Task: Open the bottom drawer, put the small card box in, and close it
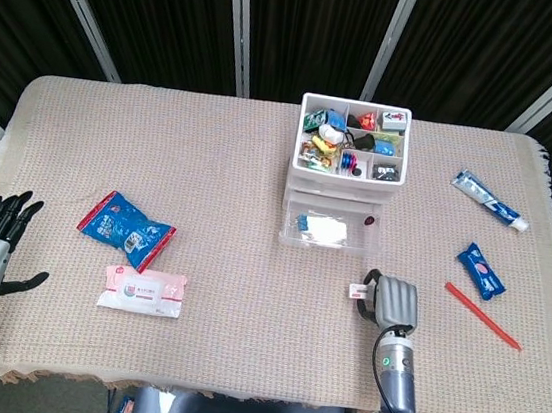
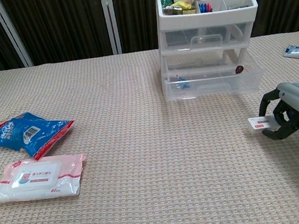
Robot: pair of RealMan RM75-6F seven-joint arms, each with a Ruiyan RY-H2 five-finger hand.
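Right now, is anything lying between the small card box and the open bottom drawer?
Nothing visible. The right hand holds the small card box in its fingers; only bare tablecloth lies between it and the open bottom drawer.

A: Where's the drawer unit?
B: Back centre of table; bottom drawer pulled out toward front.
A: Card box?
B: In right hand, front-right of drawer. Snack bag & wipes pack far left, wipes in front.

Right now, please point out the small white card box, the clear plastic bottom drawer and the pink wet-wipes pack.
small white card box (image 2: 260,124), chest view, top face.
clear plastic bottom drawer (image 2: 213,81), chest view, front wall.
pink wet-wipes pack (image 2: 36,177), chest view, lid.
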